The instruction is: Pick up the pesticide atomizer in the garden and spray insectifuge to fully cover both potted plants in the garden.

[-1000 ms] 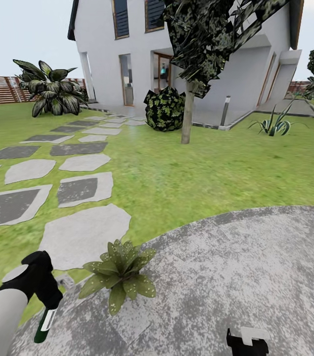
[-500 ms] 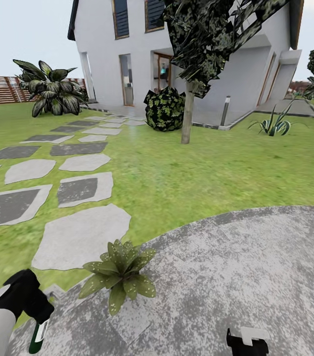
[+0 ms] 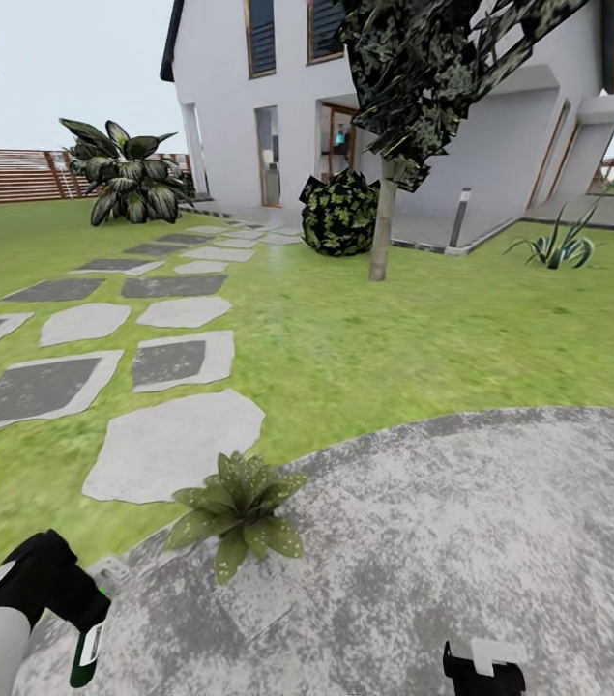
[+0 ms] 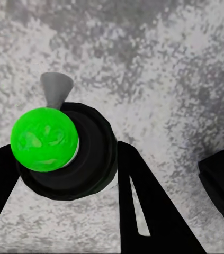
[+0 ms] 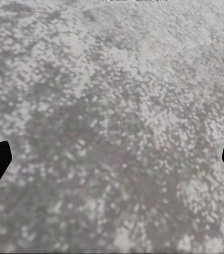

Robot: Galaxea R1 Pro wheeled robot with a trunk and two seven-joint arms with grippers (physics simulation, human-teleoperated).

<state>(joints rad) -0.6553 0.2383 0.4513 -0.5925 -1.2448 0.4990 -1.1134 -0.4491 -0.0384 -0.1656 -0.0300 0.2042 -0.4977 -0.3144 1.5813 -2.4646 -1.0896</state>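
Left claw [image 4: 64, 174] clamped on atomizer [image 3: 86, 655], well short of plant [image 3: 236, 510]; I risk spraying paving [image 3: 461, 541]. Right claw [image 5: 112, 159] spread, empty.

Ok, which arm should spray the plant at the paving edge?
Left. The left gripper already holds the pesticide atomizer, with the potted plant close ahead on its side. The right gripper is open and empty over bare paving, farther from the plant.
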